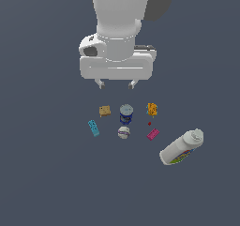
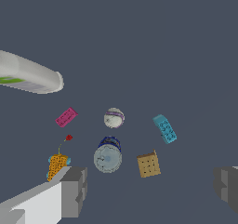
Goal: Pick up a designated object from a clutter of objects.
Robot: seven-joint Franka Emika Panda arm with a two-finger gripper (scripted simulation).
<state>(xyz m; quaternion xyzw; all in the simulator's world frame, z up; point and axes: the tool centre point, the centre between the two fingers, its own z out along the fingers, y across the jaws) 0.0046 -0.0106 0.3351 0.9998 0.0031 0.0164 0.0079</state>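
Note:
The designated object is a small dark-blue can (image 1: 126,113) (image 2: 108,154) with a pale lid, standing upright in the middle of the clutter of objects. My gripper (image 1: 115,84) (image 2: 151,187) hangs open well above it and slightly behind, holding nothing. Around the can lie a tan block (image 1: 105,110) (image 2: 148,164), an orange block (image 1: 152,109) (image 2: 57,165), a cyan bar (image 1: 93,128) (image 2: 165,128), a magenta bar (image 1: 153,134) (image 2: 66,117) and a white ball with a purple band (image 1: 123,132) (image 2: 114,118). One grey finger (image 2: 74,190) partly covers the orange block in the wrist view.
A large white bottle (image 1: 181,146) (image 2: 29,75) lies on its side at the exterior view's right of the clutter. A tiny red item (image 1: 149,124) (image 2: 69,137) sits between the orange block and the magenta bar. Everything rests on a plain dark grey floor.

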